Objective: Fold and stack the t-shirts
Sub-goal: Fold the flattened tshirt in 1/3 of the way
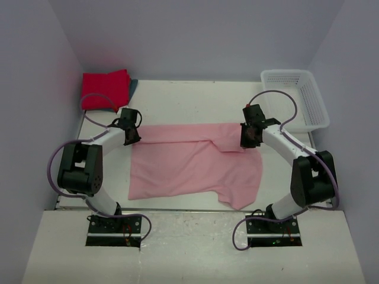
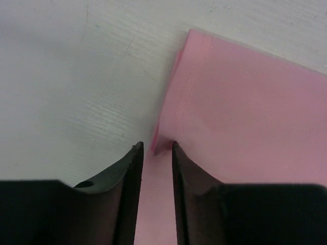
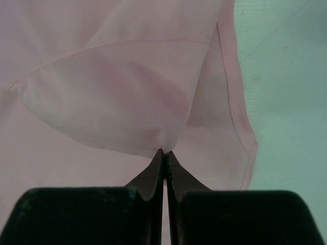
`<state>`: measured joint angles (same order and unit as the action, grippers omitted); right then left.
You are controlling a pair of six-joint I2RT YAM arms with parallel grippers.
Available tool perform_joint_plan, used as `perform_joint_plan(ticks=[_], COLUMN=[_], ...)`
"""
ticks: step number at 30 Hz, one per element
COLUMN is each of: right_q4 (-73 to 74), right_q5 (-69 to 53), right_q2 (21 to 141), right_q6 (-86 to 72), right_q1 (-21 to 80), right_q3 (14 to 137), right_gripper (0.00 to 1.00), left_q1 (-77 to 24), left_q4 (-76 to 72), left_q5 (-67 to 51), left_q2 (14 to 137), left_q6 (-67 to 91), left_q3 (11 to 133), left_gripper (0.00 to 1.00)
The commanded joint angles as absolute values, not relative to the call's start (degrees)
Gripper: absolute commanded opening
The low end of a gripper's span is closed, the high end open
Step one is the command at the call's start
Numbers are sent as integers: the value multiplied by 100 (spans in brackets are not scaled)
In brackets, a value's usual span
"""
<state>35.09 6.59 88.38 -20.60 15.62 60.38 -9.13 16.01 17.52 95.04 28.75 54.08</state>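
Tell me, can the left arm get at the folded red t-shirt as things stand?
Probably yes: the red t-shirt lies close beyond the left gripper with bare table between. That gripper is slightly open at the pink t-shirt, not pinching it.

Plain pale lilac walls [image 1: 195, 35] enclose a white table [image 1: 189, 100], lit evenly, perhaps from overhead.
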Motion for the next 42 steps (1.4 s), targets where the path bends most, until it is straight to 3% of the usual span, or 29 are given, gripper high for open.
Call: perform_joint_plan(ticks=[1,4,9,11,12,15,16,20,21,22,23,24,25,26,35,42], right_q4=[3357,3515,3612,3630,3726,3727,3718,3674,3630,3665,3630,3560,3507,3298,3595,3911], right_q5=[888,1055,1406,1528,1660,1775,1784,1785,1706,1679,1592,1478,1363,1328,1162,659], right_q2=[8886,9035,9141,9106,9088,8790,8606,8306,8332,8410,8576,8648,8692,8771,9667,10756], right_q6=[-2197,-2267,-2460,-2566,-2627,-2759,-2760,-2637,-2558,-2549,-2523,-2453,-2461,-2417,-2136,-1934], right_q1=[1591,1600,1687,1793,1828,1960,1995,2013,2013,2013,2013,2013,2013,2013,1987,1942], right_q3=[5994,6020,5801,5652,5643,5546,5528,5791,5888,6045,6308,6406,6486,6547,7707,8578], right_gripper=[0,0,12,26,40,62,74,80,80,76,63,33,0,0,0,0], left_q1=[-975,-1151,-1450,-1582,-1626,-1766,-1854,-2179,-2275,-2329,-2381,-2408,-2408,-2408,-2505,-2496], left_q4=[1556,1538,1757,1968,1986,1986,1986,1592,1452,1163,995,880,775,765,114,895], left_q5=[2082,2276,2908,3215,3234,2929,2770,1482,1198,926,523,388,317,177,-1608,-661], left_q2=[9326,8948,8263,7832,7692,7357,7313,7479,7627,7733,7839,8118,8286,8462,10387,10960], left_q6=[3181,3392,3682,3805,3806,3648,3552,3323,3192,3138,3077,3015,3015,3006,2645,2505], left_q3=[5274,5124,5001,5124,5176,5483,5650,5810,5801,5775,5766,5757,5800,5870,7136,7822], left_gripper=[33,55,61,62,62,63,63,61,56,49,41,19,5,0,0,0])
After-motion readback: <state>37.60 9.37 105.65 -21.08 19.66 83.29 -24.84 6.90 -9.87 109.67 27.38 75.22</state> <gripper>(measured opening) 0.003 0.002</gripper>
